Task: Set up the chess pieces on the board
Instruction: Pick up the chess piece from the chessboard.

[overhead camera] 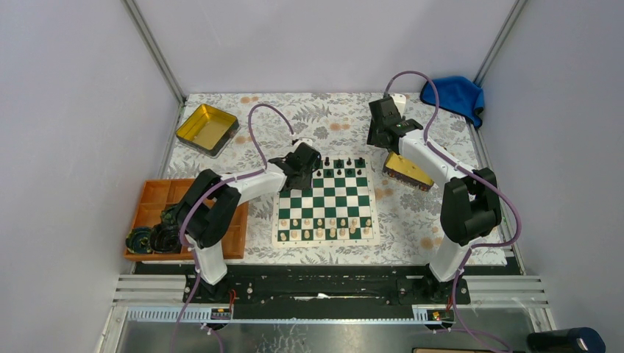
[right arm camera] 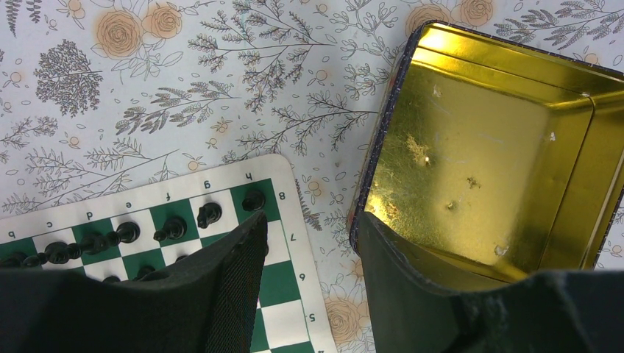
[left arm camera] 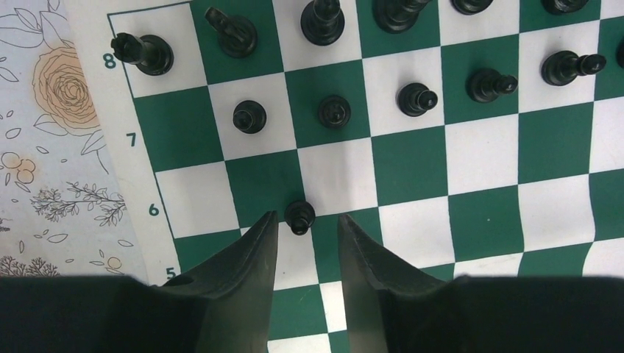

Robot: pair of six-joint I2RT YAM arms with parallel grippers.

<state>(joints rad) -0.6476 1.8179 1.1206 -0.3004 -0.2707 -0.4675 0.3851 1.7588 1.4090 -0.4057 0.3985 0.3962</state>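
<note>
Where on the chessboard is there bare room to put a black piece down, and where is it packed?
Bare: the middle ranks of the board, between the black pawns and the cream pieces, except one lone pawn at the left gripper; also the green square at rank 7's left end. Packed: the two far ranks and two near ranks.

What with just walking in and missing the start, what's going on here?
A two-armed robot is setting up a chessboard. The left gripper has its jaws open either side of a black pawn standing near rank six, apart from the black pieces on ranks seven and eight. The right gripper hovers open by an empty-looking gold tin beside the chessboard.
</note>
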